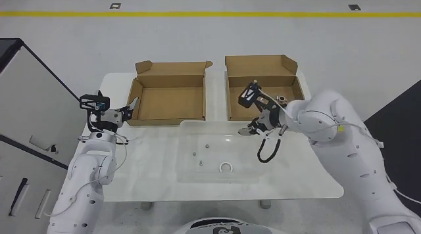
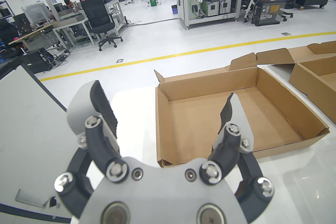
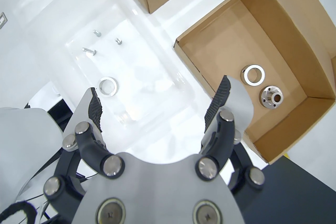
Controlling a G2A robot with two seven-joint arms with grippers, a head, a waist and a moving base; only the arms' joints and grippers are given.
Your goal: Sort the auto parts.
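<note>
A clear tray (image 1: 217, 126) (image 3: 147, 33) in the middle of the table holds a metal ring (image 1: 225, 167) (image 3: 108, 83) and three small bolts (image 3: 89, 51) (image 1: 198, 163). The right cardboard box (image 1: 264, 96) (image 3: 275, 33) holds a second ring (image 3: 253, 74) and a flanged hub (image 3: 271, 97). The left box (image 1: 168, 94) (image 2: 231, 117) is empty. My right gripper (image 1: 251, 127) (image 3: 160, 93) hangs open and empty above the tray's edge, close to the right box. My left gripper (image 1: 128, 108) (image 2: 168, 104) is open and empty at the left box's outer side.
The white table (image 1: 151, 175) ends just past the right box, where light grey floor shows. A grey cabinet (image 1: 26, 96) stands off the table's left side. A black cable (image 1: 268, 150) loops under the right wrist.
</note>
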